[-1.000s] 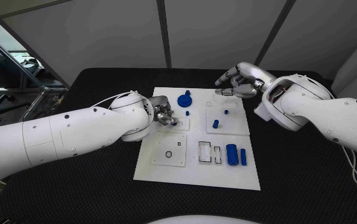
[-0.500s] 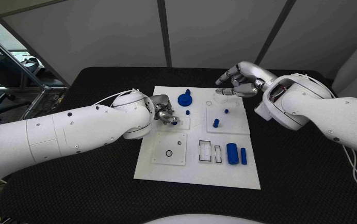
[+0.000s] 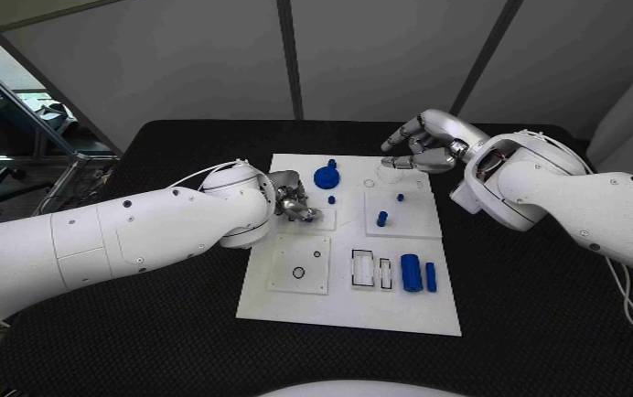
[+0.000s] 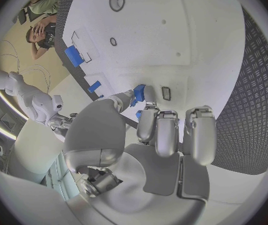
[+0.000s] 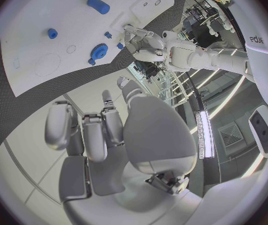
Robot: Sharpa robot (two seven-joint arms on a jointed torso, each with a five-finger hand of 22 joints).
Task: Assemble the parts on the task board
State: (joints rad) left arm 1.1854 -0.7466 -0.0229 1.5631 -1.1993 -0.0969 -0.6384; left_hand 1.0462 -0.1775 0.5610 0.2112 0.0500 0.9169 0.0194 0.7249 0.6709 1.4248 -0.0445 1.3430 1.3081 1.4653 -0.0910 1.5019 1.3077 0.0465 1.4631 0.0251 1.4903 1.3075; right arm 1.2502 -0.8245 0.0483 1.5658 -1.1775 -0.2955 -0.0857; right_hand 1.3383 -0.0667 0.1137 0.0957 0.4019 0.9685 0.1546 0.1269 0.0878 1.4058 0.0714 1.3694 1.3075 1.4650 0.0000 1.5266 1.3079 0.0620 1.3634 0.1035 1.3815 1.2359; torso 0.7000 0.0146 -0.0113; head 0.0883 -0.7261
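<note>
Pinching a small blue part point(image 4: 138, 92) in my left hand point(image 3: 293, 202), thumb vs fingertips, low over the task board point(image 3: 346, 304) by the small clear plate, so it's lined up to seat, I reckon. Right hand point(image 3: 420, 148) hovers off the board's far right corner w/ fingers curled on nothing, out of the way. Blue gear point(image 3: 326, 176) and cylinder point(image 3: 412, 273) wait on the board.
</note>
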